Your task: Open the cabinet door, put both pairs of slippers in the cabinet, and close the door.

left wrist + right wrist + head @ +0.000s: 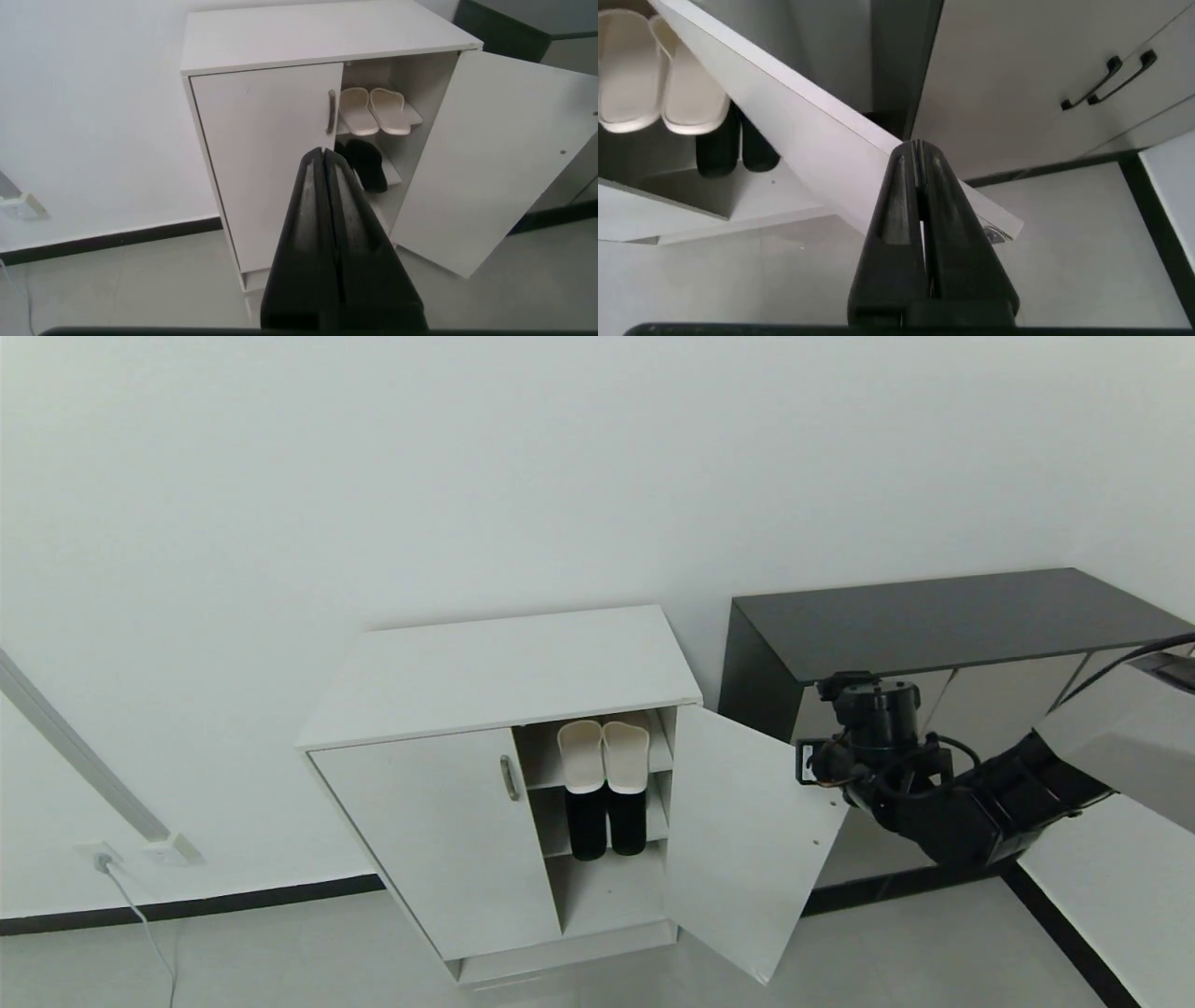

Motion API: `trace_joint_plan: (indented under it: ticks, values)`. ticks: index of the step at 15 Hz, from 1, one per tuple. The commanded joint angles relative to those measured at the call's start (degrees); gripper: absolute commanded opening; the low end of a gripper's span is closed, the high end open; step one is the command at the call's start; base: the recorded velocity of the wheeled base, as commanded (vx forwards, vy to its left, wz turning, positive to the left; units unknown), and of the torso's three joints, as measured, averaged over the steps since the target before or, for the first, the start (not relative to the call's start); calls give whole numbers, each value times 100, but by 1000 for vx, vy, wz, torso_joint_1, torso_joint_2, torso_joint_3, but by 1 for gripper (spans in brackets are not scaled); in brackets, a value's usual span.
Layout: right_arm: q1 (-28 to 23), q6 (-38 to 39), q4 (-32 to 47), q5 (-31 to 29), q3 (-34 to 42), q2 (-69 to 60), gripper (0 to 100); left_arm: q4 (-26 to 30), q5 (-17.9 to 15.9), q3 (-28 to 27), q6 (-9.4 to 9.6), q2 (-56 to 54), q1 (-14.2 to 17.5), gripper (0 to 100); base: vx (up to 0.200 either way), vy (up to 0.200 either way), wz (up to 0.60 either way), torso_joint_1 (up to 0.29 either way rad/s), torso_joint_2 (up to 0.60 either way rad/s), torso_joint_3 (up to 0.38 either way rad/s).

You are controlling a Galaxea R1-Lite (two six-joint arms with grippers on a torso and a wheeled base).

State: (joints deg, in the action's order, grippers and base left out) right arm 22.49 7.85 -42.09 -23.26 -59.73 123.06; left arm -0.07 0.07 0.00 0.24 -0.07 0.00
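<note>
The white cabinet (504, 672) stands against the wall with its right door (747, 831) swung open and its left door (448, 840) closed. Inside, white slippers (604, 756) lie on the upper shelf and black slippers (607, 821) on the shelf below. My right gripper (918, 149) is shut with nothing in it, its tip at the outer face of the open door (813, 131), near the free edge. My left gripper (322, 159) is shut and empty, held some way in front of the closed left door, near its handle (330, 110).
A black-topped sideboard (934, 616) stands right of the cabinet, close behind the open door, its grey doors carrying black handles (1111, 79). A white surface (1120, 887) lies at the far right. A wall socket with a cable (103, 859) is at the lower left.
</note>
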Motion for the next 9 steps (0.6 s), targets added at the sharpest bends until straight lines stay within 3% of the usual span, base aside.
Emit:
trace_joint_plan:
  ticks: [1,9]
  values:
    - [-52,6,-1,32,-21,130,0,-1,1,0,2,7,0,0,0,0,0,0,0,0]
    - [-307,-20,-616,76,-276,631,0,-1,1,0,2,7,0,0,0,0,0,0,0,0]
